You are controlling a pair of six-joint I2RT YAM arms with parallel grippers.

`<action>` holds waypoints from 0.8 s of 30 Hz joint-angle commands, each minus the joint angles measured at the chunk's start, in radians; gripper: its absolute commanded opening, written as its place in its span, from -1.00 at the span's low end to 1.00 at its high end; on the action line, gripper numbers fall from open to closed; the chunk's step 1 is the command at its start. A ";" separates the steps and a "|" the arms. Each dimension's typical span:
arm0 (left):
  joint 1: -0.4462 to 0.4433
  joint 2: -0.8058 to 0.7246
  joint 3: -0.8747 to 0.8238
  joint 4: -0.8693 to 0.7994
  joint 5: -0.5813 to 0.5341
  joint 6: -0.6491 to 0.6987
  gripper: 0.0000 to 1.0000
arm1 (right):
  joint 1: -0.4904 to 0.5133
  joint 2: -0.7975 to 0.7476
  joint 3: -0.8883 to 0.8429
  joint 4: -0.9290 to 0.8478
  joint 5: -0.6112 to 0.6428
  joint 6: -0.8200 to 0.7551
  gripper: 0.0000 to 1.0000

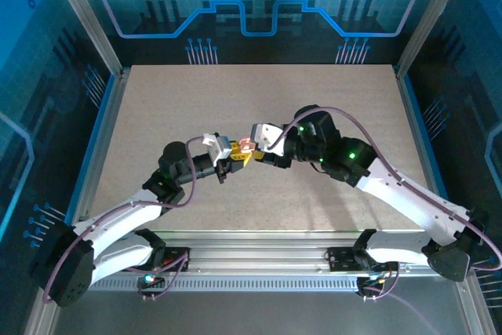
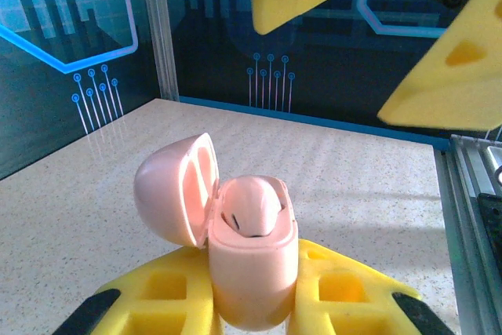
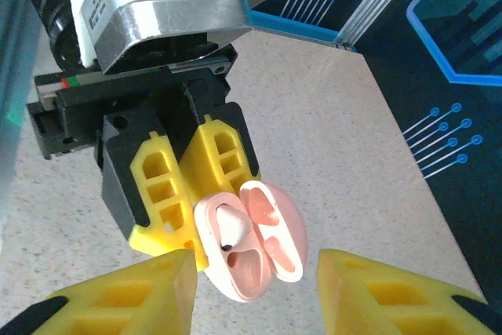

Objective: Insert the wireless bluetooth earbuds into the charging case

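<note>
Left gripper [image 2: 252, 307]: jaws pinched on the lower body of the charging case [image 2: 255, 268], holding it upright above the middle of the table [image 1: 329, 100]. Lid [image 2: 174, 187]: hinged open, at 10 o'clock of the body. Earbud [image 2: 255, 205]: one, seated in a well; whether the neighbouring well is filled cannot be told. Right gripper [image 3: 255, 268]: spread, holding nothing, just off the case at its 3 o'clock in the top view. Handling, judged: light, hard, glossy plastic, apt to slip; hinge delicate; grip the body's flanks, never the lid.
</note>
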 commanded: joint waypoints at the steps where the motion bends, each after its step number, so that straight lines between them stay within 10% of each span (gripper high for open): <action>1: -0.006 -0.010 0.004 0.039 0.003 0.034 -0.75 | -0.031 -0.031 -0.019 -0.034 -0.120 0.109 -0.09; 24: -0.006 -0.028 0.004 0.004 0.038 0.085 -0.75 | -0.039 0.056 -0.019 0.037 -0.171 0.089 -0.28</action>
